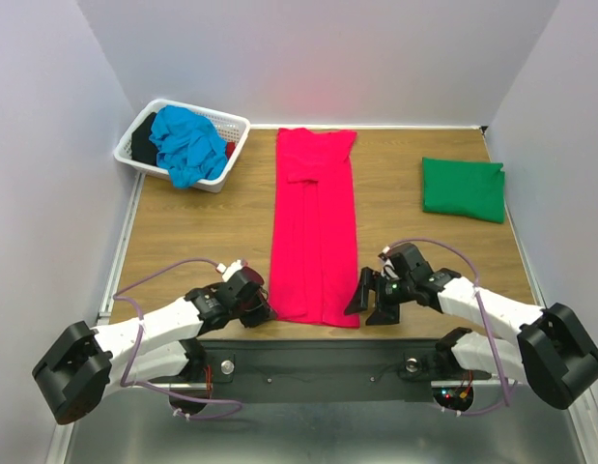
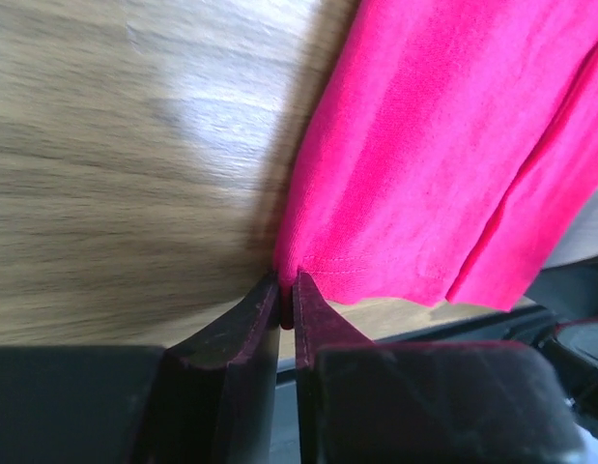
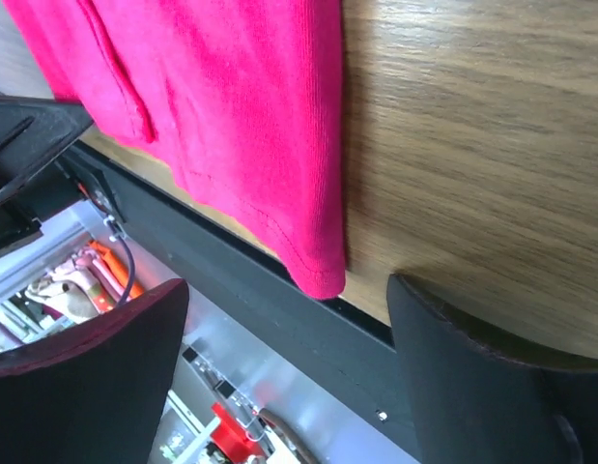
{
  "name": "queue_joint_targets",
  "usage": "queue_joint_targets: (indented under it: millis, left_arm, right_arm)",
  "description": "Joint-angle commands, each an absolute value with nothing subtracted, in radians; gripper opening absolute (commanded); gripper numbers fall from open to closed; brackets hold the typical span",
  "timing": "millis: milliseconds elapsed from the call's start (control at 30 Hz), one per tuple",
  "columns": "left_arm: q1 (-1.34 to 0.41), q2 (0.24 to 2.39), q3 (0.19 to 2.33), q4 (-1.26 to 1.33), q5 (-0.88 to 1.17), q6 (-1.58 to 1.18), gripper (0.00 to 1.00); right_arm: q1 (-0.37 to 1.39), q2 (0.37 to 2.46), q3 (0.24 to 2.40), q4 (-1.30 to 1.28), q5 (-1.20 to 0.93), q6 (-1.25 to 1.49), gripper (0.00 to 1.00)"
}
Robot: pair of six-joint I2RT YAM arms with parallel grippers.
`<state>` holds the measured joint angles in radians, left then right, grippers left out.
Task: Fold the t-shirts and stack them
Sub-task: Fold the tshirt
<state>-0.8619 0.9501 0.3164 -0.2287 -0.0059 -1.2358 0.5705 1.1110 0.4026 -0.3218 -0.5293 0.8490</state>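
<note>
1 hem corner pinched, 1 left to catch
The pink t-shirt [image 1: 313,227] lies as a long strip down the frame's centre, hem at the lower edge of the table [image 1: 183,242]. Our left gripper [image 2: 287,285] is clamped on its lower-left corner; our right gripper [image 3: 289,290] stands wide apart around the lower-right corner. The left bite looks thin: cloth may slip, and lifting 1 side alone would skew the fold.
</note>
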Motion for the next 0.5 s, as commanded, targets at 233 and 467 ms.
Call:
queue_joint_targets:
  millis: [233, 467]
  left_arm:
    - [-0.861, 0.943, 0.253, -0.198, 0.046, -1.238, 0.00]
    - [-0.861, 0.899, 0.256, -0.186, 0.060, -1.220, 0.00]
  right_arm:
    - [0.618, 1.163, 0.383, -0.275, -0.406, 0.904, 0.56]
    - [0.618, 1.219, 0.383, -0.255, -0.402, 0.877, 0.19]
